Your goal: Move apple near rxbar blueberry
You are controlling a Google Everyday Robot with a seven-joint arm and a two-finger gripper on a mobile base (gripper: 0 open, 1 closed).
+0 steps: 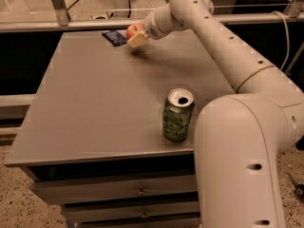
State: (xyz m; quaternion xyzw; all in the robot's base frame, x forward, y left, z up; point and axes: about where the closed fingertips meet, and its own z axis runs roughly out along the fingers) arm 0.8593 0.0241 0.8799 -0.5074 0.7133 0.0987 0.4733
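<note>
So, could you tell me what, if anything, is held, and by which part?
The gripper, at the grey table's far edge, holds the round red-orange apple by its sides, beside the dark navy bar wrapper.

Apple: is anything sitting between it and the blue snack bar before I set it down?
Nothing visible. The gripper holds the apple over the far edge of the table, just right of the snack bar, with no object between them. The green can stands well away near the front.
</note>
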